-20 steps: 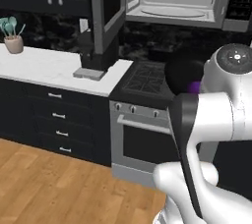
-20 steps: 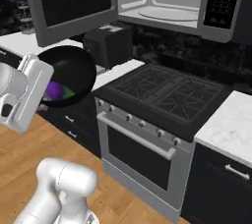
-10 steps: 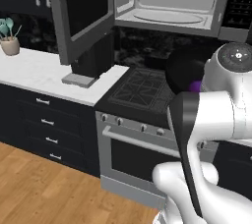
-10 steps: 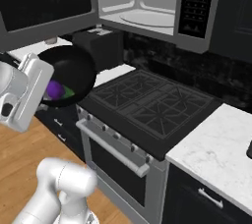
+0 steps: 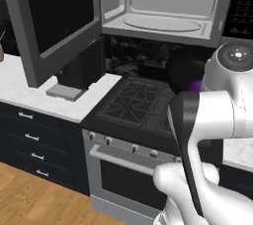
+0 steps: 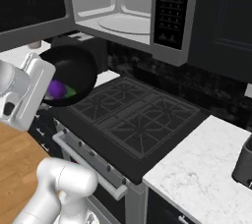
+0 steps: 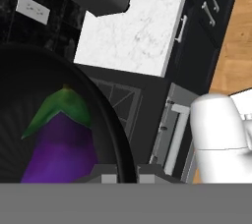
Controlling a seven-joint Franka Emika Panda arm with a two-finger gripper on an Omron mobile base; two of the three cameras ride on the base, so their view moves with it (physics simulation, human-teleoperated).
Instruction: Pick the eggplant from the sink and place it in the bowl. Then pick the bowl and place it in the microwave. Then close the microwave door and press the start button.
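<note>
Clearly the gripper (image 7: 120, 169) is clamped on the rim of the bowl (image 6: 74, 73) and holds it in the air over the stove (image 6: 138, 120), with the eggplant (image 7: 61, 142) lying inside. So the first step looks done. The microwave (image 5: 168, 7) stands above with the microwave door (image 5: 49, 19) swung open; loading, closing and starting remain.

Setting: domestic kitchen, rendered. Evidence: gas stove (image 6: 135, 120) with black grates and oven door below; built-in microwave (image 5: 163, 7) above it, its microwave door (image 5: 52, 19) swung open; white marble bench (image 6: 197, 174) either side; dark drawer cabinets (image 5: 29, 140) with bar handles; wooden plank floor (image 5: 34, 199).
</note>
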